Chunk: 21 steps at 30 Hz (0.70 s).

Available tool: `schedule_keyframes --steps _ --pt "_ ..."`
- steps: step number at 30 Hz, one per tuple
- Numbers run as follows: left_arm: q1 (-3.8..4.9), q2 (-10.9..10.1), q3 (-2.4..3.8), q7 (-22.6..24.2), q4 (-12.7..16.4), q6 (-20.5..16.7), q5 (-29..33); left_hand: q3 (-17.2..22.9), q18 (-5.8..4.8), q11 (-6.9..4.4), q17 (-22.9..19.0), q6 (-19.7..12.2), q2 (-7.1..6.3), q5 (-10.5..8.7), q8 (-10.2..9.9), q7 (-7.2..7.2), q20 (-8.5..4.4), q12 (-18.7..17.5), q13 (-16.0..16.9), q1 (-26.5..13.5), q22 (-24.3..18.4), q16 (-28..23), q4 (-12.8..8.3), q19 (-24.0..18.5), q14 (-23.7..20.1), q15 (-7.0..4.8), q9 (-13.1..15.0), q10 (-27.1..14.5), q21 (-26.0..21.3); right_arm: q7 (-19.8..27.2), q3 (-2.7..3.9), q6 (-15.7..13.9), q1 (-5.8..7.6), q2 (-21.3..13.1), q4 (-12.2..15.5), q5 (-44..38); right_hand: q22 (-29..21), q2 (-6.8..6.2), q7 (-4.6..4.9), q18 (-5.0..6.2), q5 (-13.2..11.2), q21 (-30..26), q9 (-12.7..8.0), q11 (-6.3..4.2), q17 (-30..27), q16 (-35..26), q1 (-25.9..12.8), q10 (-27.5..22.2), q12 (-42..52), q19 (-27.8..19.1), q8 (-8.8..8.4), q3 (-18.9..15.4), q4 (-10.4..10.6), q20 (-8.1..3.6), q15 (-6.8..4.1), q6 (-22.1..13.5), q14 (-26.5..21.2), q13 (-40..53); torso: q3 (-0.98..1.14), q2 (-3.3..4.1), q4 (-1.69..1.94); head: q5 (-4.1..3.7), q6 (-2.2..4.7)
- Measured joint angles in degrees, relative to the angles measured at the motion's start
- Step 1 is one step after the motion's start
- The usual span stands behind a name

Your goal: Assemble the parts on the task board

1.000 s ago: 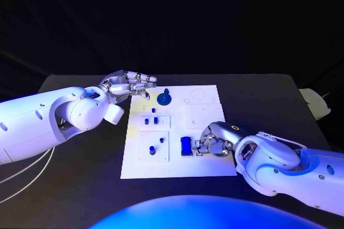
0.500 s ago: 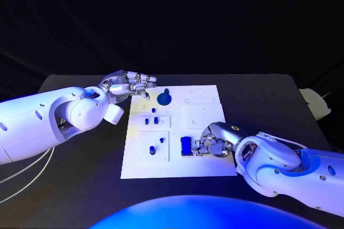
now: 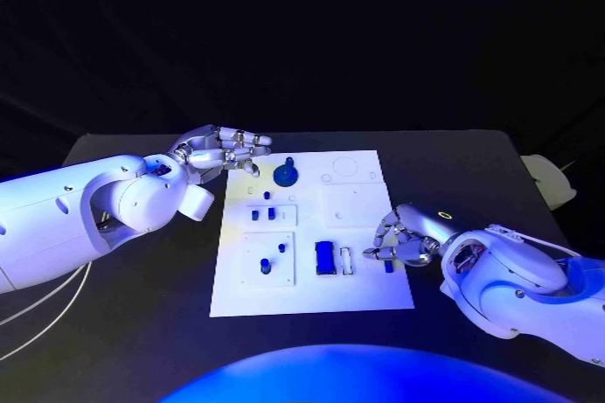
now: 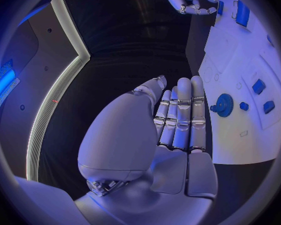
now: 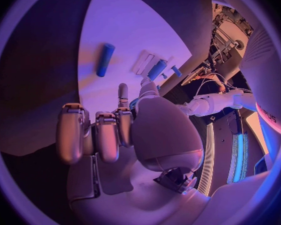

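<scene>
Task board sits mid-table. Blue block part lies on it, toward your right hand, just beside the fingers, not touching. It's probably rigid plastic, light and a bit slick; take it across the long sides, low down. Right hand is curled, nothing in it as far as I can tell. Left hand hovers off the board's far-left corner, fingers loosely bent, holding nothing, near the blue gear.
</scene>
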Motion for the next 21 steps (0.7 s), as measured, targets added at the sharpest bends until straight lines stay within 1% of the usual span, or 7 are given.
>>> schedule_keyframes --steps 3,5,8,13,14,21 --pt "0.0 0.05 0.0 0.0 -0.01 0.0 0.0 0.0 0.0 0.0 0.0 0.0 0.0 0.0 0.0 0.0 0.0 0.0 0.0 0.0 0.0 0.0 0.0 0.0 0.0 0.0 0.0 0.0 0.0 0.01 -0.01 -0.43 0.32 -1.73 0.03 -0.14 0.0 0.0 0.0 0.0 -0.17 0.0 -0.04 0.09 0.0 0.0 0.0 -0.09 -0.23 0.0 -0.19 0.0 0.0 0.0 0.0 0.0 0.0 0.34 0.01 -0.01 -0.06 -0.31 0.16" --pt "0.0 0.09 -0.02 0.01 -0.02 0.0 0.0 0.0 0.0 0.0 0.0 0.0 0.0 0.0 0.0 0.0 0.0 0.0 0.0 0.0 0.0 0.0 0.0 0.0 0.0 0.0 0.0 0.0 0.0 0.01 -0.04 -0.54 0.44 -2.54 0.01 -0.37 0.0 -0.1 0.0 0.01 -0.24 0.0 -0.04 0.1 0.0 0.0 0.31 -0.1 -0.26 0.0 -0.19 0.0 0.0 0.0 0.0 0.0 0.0 0.34 0.01 -0.03 -0.1 -0.38 0.2" --pt "0.0 0.17 -0.02 0.01 -0.05 0.0 0.0 0.0 0.0 0.0 0.0 0.0 0.0 0.0 0.0 0.0 0.0 0.0 0.0 0.0 0.0 0.0 0.0 0.0 0.0 0.0 0.0 0.0 0.0 0.01 -0.07 -0.55 0.49 -3.22 -0.17 -0.86 0.0 -0.05 0.0 0.02 -0.24 0.0 -0.1 0.19 0.0 0.0 0.35 -0.19 -0.27 0.0 -0.19 0.0 0.0 0.0 0.0 0.0 0.0 0.34 0.01 -0.05 -0.2 -0.54 0.3" --pt "0.0 0.24 -0.03 0.01 -0.05 0.01 0.0 0.0 0.0 0.0 0.0 0.0 0.0 0.0 0.0 0.0 0.0 0.0 0.0 0.0 0.0 0.0 0.0 0.0 0.0 0.0 0.0 0.0 0.0 -0.01 -0.13 -0.43 0.44 -3.54 -0.68 -1.66 -0.01 -0.05 0.0 0.03 -0.24 -0.23 -0.16 0.2 -0.01 0.0 0.35 -0.2 -0.27 0.22 -0.42 -0.09 0.09 0.22 0.02 0.0 -0.01 0.36 0.02 -0.06 -0.18 -0.75 0.38" --pt "0.0 0.24 -0.03 0.01 -0.05 0.01 0.0 0.0 0.0 0.0 0.0 0.0 0.0 0.0 0.0 0.0 0.0 0.0 0.0 0.0 0.0 0.0 0.0 0.0 0.0 0.0 0.0 0.0 0.0 -0.01 -0.14 -0.38 0.39 -3.54 -0.77 -1.81 -0.01 -0.05 0.0 0.03 -0.24 -0.23 -0.16 0.2 -0.01 0.0 0.35 -0.2 -0.27 0.22 -0.42 -0.24 0.24 0.22 0.2 0.0 -0.19 0.36 0.02 -0.06 -0.17 -0.76 0.39" --pt "0.0 0.21 -0.05 0.01 -0.06 0.01 0.0 0.0 0.0 0.0 0.01 0.0 0.0 0.0 0.0 0.0 0.0 0.0 0.0 0.0 0.0 0.0 0.0 0.0 0.0 0.0 0.0 0.0 0.0 -0.07 -0.29 0.27 -0.89 -3.04 -1.44 -2.83 -0.01 -0.05 0.0 0.05 -0.24 -0.23 -0.22 0.3 -0.01 0.0 0.35 -0.3 -0.92 0.22 -0.42 -0.63 0.63 0.22 0.21 0.0 -0.19 1.16 -0.01 -0.02 -0.14 -0.73 0.31"
